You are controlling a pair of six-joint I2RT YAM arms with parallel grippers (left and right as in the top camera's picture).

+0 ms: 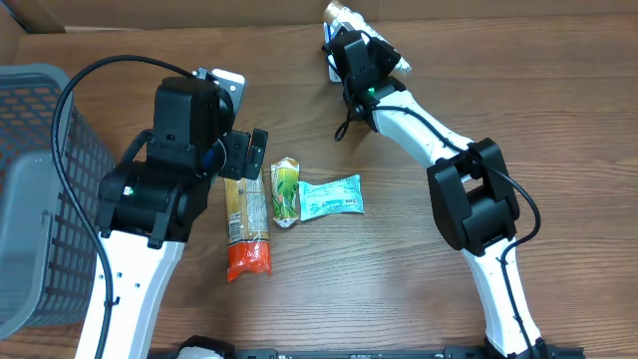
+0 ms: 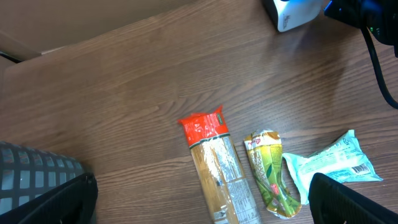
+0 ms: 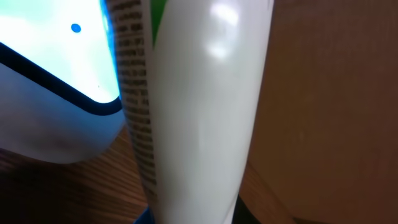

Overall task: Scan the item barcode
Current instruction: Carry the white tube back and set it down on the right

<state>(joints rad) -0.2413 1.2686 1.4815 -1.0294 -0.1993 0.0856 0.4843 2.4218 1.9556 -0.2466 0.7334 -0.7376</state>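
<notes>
Near the middle of the tabletop a pasta pack [image 1: 246, 224], a green pouch [image 1: 286, 191] and a blue packet [image 1: 332, 196] lie side by side, the pouch touching the packet. The left gripper [image 1: 244, 155] hangs over the pack's far end with its jaws spread wide and holding nothing, and a basket [image 1: 40, 199] sits at the left edge. At the far edge the right gripper [image 1: 349, 40] is clenched on a white bottle [image 3: 199, 112], whose printed side faces the lit scanner [image 2: 292, 14] just beside it.
</notes>
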